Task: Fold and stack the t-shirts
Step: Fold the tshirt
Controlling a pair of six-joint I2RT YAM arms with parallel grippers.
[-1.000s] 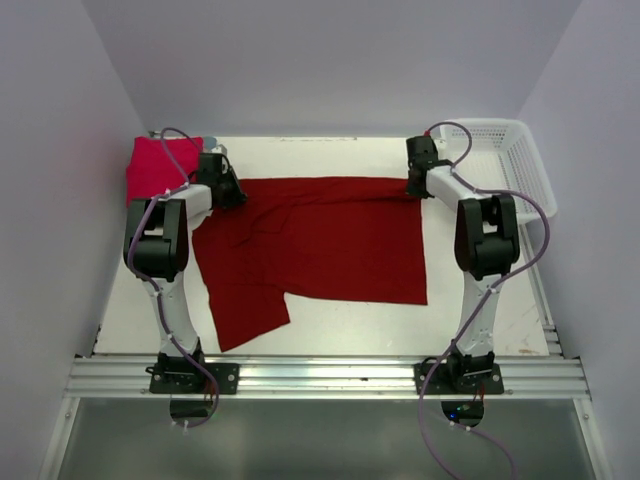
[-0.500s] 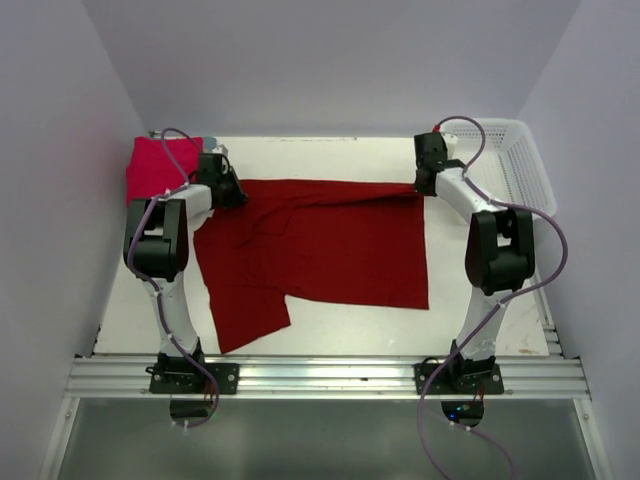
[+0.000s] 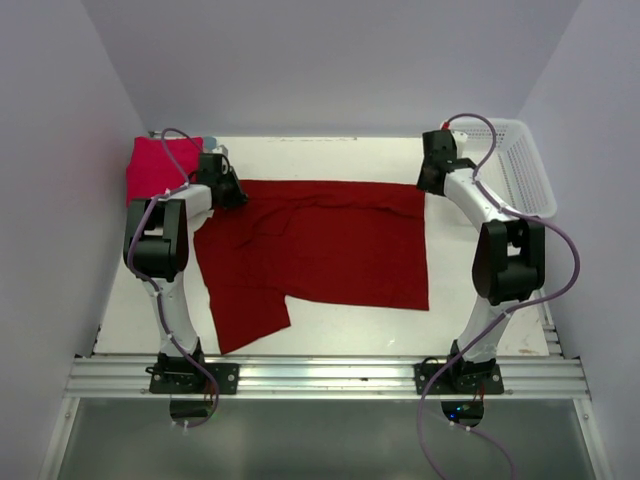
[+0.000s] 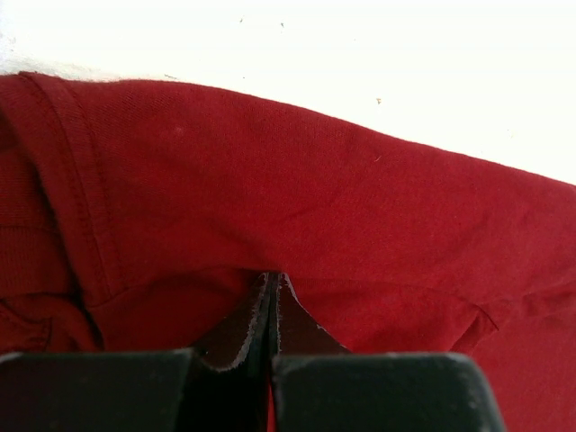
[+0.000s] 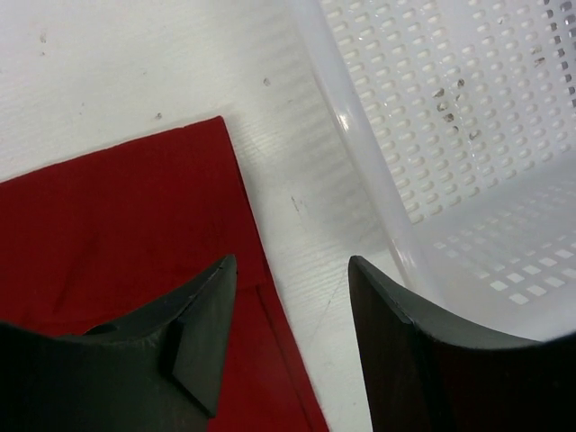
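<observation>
Dark tee (image 3: pixel 320 250): spread flat at centre of table (image 3: pixel 330 335), one sleeve toward near-left. L gripper (image 4: pixel 273 286): jaws pressed together on tee's far-left edge, cloth puckered at tips. R gripper (image 5: pixel 292 270): jaws apart, nothing betw. them, over tee's far-right corner, beside basket (image 3: pixel 520 165). Pink tee (image 3: pixel 160 165): folded, far-left corner.

Plain dark crimson tee (image 3: pixel 320 245) on a white worktop (image 3: pixel 330 155); a second tee (image 3: pixel 155 168) shows brighter, pinkish red. The basket (image 3: pixel 520 165) is white, patterned with rows of small holes. The arms (image 3: pixel 160 250) are black and white.
</observation>
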